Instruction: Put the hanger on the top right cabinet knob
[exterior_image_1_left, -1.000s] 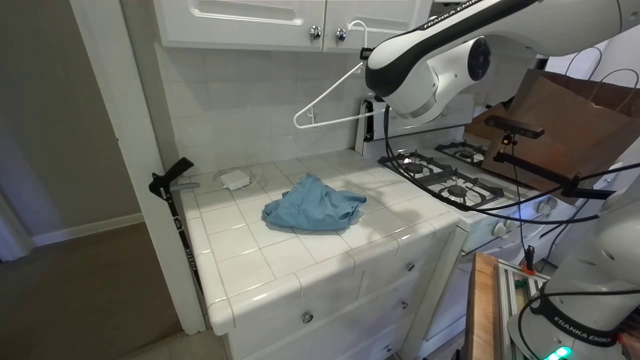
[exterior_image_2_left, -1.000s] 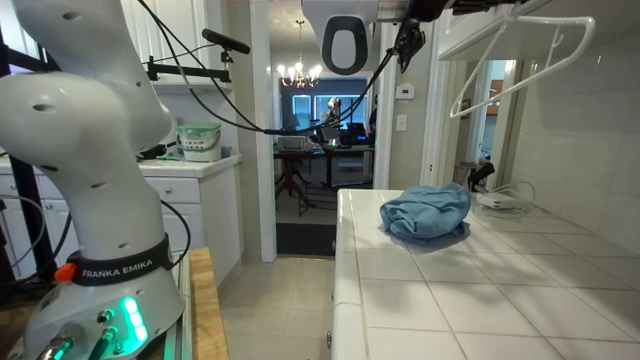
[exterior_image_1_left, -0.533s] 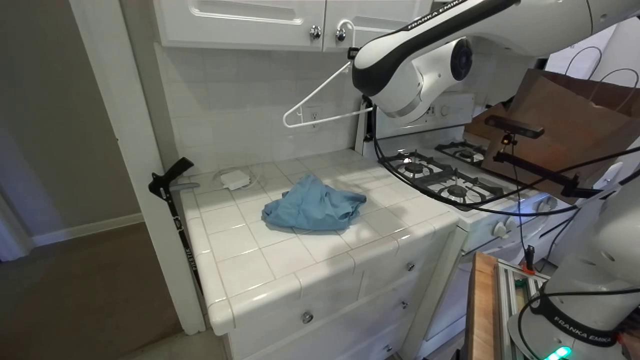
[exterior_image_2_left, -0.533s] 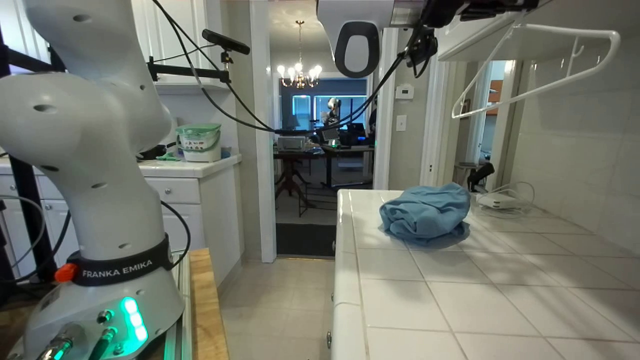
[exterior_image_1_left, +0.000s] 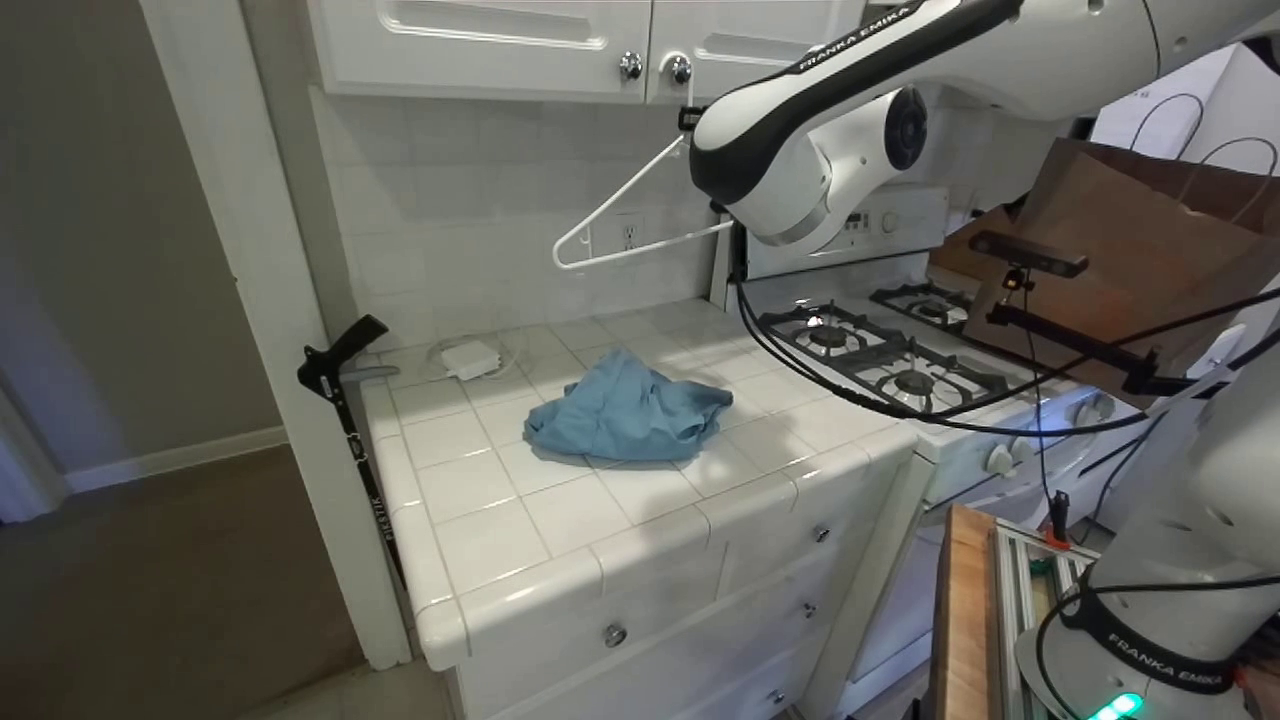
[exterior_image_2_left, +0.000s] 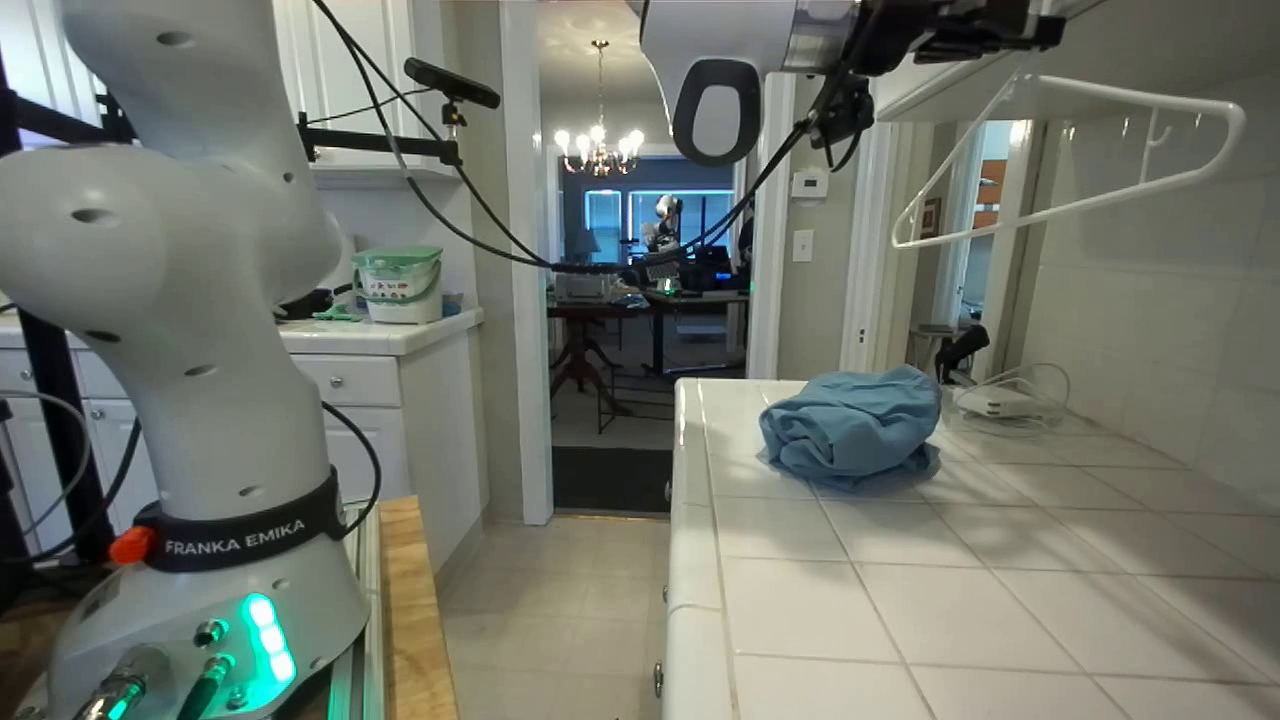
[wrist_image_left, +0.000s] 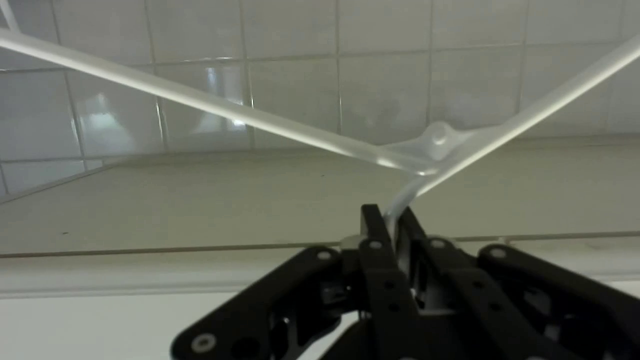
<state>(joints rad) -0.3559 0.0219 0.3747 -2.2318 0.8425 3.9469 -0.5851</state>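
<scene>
The thin white hanger (exterior_image_1_left: 645, 246) hangs below the upper cabinet, and it also shows in an exterior view (exterior_image_2_left: 1130, 93) and the wrist view (wrist_image_left: 200, 100). My gripper (wrist_image_left: 391, 212) is shut on the neck of its hook; its black fingertips show in both exterior views (exterior_image_1_left: 690, 118) (exterior_image_2_left: 1045, 32). The top right cabinet knob (exterior_image_1_left: 680, 69) is just above the fingertips in an exterior view. The white hook overlaps the knob there; I cannot tell whether it touches or is around it. The knob is out of view in the wrist view, and the hook's curve is hidden.
The matching left knob (exterior_image_1_left: 630, 66) is close beside. A blue cloth (exterior_image_1_left: 628, 410) lies on the white tiled counter (exterior_image_1_left: 480, 530) below. A stove (exterior_image_1_left: 910, 385) with black grates stands to the right. Black cables (exterior_image_1_left: 860, 395) hang from the arm. A white box (exterior_image_1_left: 470, 358) lies near the wall.
In an exterior view the gripper and hanger have moved left, then slightly down. The hook went from right of the knob to overlapping it. The cloth has not moved.
</scene>
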